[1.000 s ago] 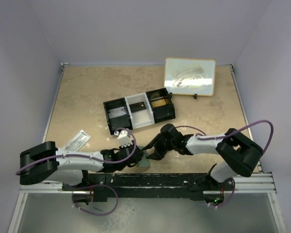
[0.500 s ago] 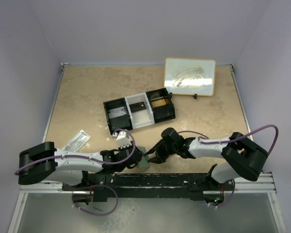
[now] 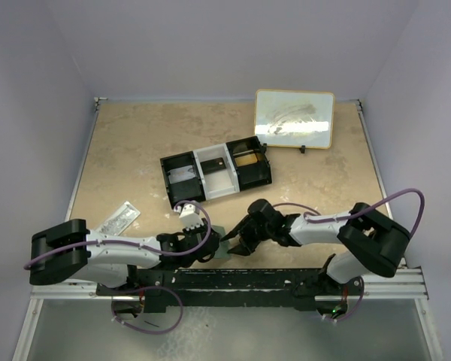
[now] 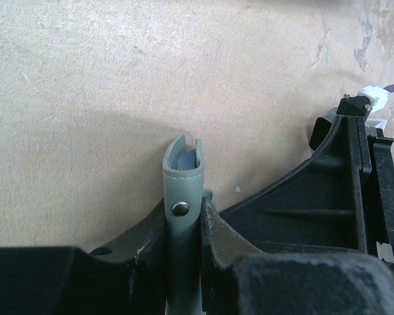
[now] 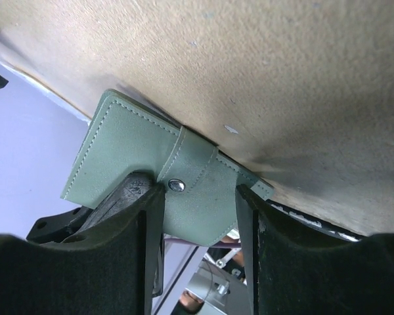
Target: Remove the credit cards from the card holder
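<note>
The card holder stands on edge at the lower centre of the overhead view. The left gripper pinches it, fingers pressed to both faces either side of a metal stud. The right gripper is spread — its fingers straddle the snap strap. The skin is dull grey-green and leather-like, with stitched edges and pale blue lining at the fold — on a mottled tan worktop.

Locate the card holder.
The card holder is at the table's near edge, centre, clamped by the left gripper; the right gripper's open jaws straddle its strap.
</note>
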Motion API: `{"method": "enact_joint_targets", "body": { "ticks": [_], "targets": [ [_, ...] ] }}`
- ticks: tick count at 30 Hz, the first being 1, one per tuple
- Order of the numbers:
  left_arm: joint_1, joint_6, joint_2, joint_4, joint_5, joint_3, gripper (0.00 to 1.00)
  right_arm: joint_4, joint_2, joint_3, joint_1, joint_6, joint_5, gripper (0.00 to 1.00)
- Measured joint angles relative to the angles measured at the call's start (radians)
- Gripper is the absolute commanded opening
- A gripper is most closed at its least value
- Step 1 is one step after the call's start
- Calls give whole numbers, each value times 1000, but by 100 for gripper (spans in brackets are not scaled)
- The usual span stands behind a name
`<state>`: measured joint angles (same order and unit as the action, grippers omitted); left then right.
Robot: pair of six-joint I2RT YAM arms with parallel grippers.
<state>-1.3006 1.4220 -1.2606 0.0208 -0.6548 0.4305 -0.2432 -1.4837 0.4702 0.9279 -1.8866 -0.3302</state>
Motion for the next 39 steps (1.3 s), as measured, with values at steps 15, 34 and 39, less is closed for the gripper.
{"method": "enact_joint_targets", "body": {
  "ticks": [15,34,39],
  "targets": [
    [-21,9,14,15,-26,0,0,108,149,-43,-6,-127,78,54],
    [-29,16,14,45,-58,0,0,125,-85,130,-27,-17,42,22],
    [-30,18,14,48,-61,0,0,104,-86,118,-29,-13,25,2]
  ]
}}
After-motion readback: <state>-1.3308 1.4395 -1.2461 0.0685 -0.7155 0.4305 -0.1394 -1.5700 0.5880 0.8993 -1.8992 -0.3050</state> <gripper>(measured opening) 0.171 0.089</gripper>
